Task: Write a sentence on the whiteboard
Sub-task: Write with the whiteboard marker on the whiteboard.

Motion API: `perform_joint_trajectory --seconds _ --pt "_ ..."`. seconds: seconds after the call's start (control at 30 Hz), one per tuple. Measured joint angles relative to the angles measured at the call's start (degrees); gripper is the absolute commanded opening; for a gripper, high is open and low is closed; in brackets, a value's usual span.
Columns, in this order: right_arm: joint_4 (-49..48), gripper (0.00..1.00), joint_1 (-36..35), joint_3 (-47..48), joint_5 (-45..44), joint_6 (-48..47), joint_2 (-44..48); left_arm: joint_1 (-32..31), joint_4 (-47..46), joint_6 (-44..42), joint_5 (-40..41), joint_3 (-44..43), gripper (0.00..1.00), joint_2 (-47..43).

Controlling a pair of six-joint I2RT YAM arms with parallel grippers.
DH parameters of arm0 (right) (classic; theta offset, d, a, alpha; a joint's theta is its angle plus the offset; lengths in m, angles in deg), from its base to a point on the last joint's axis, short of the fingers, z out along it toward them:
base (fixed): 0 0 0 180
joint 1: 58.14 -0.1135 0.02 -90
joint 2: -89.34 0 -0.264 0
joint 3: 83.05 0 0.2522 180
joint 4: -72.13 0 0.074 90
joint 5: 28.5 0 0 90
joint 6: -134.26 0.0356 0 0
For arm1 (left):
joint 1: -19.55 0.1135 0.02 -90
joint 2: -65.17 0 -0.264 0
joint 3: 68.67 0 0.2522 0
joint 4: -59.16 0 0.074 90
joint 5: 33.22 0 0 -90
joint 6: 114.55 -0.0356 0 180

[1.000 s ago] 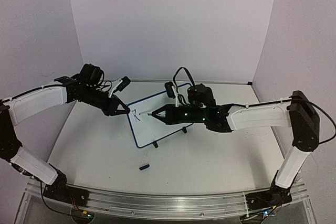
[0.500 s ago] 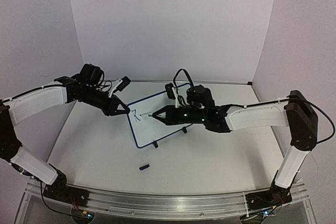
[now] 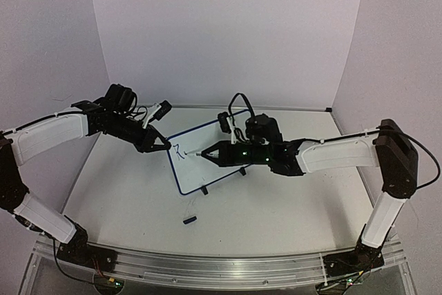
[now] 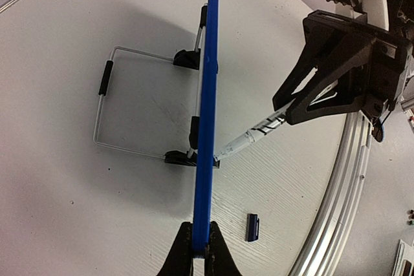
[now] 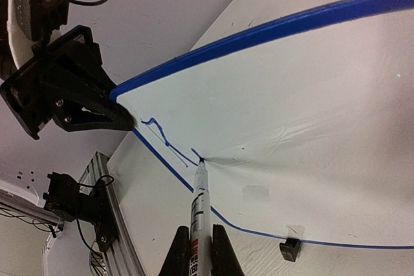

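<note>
While the left tool (image 3: 164, 145) clamps its edge, the whiteboard (image 3: 188, 170) stands tilted on the desk (image 3: 117, 191).
The right tool (image 3: 207, 151) is closed on a marker (image 5: 199, 192); its tip touches the whiteboard beside a few blue strokes (image 5: 165, 141).

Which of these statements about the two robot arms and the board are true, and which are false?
1. The left pincer is shut on the edge of the small rectangular white board with a thin blue frame. True.
2. The right pincer holds a white-barrelled marker pen with its tip on the board. True.
3. The board lies flat on the white table. False: it stands on edge, propped by a thin wire stand.
4. Two full lines of writing are finished. False: only a few blue strokes show near the held corner.
5. A small dark cap-like piece rests on the board. False: it lies on the table, apart from the board.
</note>
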Motion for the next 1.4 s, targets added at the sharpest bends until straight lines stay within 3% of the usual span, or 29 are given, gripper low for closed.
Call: perform_joint_trajectory --seconds 1.4 --pt "0.13 0.00 0.00 2.43 1.40 -0.46 1.11 -0.02 0.00 0.00 -0.02 0.00 0.00 0.00"
